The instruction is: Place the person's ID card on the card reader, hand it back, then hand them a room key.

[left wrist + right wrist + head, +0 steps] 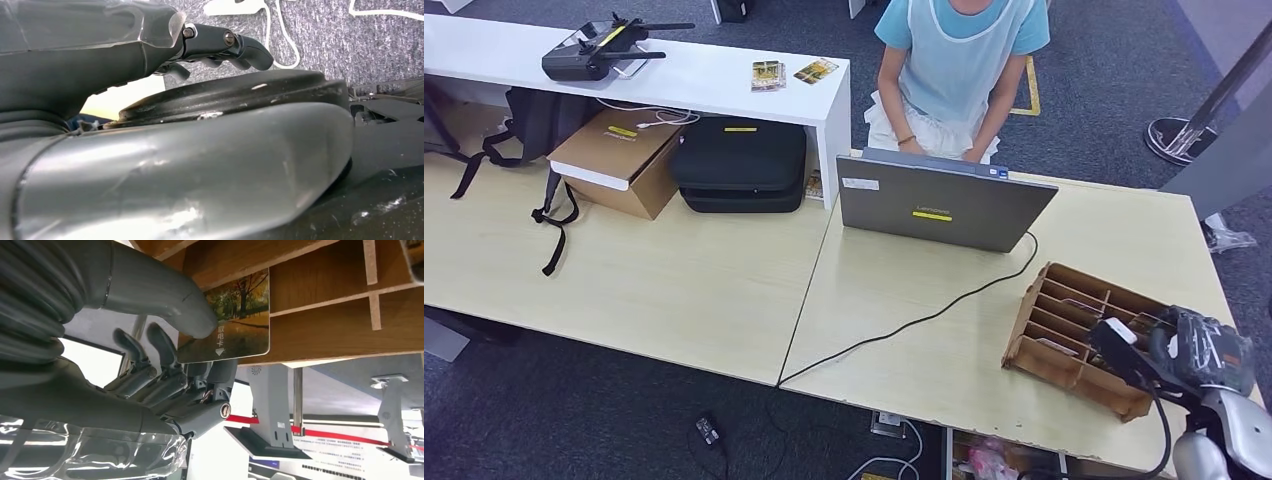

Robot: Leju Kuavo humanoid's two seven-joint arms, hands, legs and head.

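A pale wooden bench (674, 290) is set over dark blue carpet, with a grey laptop (939, 205) at twelve o'clock before a seated person (959, 70). At four o'clock, a brown slotted wooden card rack (1074, 335) is met by the right hand (165, 365), where a tree-printed room key card (240, 315) is pinched under the thumb. The left hand (220, 47) hangs with fingers open, holding nothing.

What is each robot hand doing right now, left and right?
Left robot hand: holds nothing, fingers open, hanging by the robot's body.
Right robot hand: pinches a room key card between thumb and fingers at the wooden card rack.
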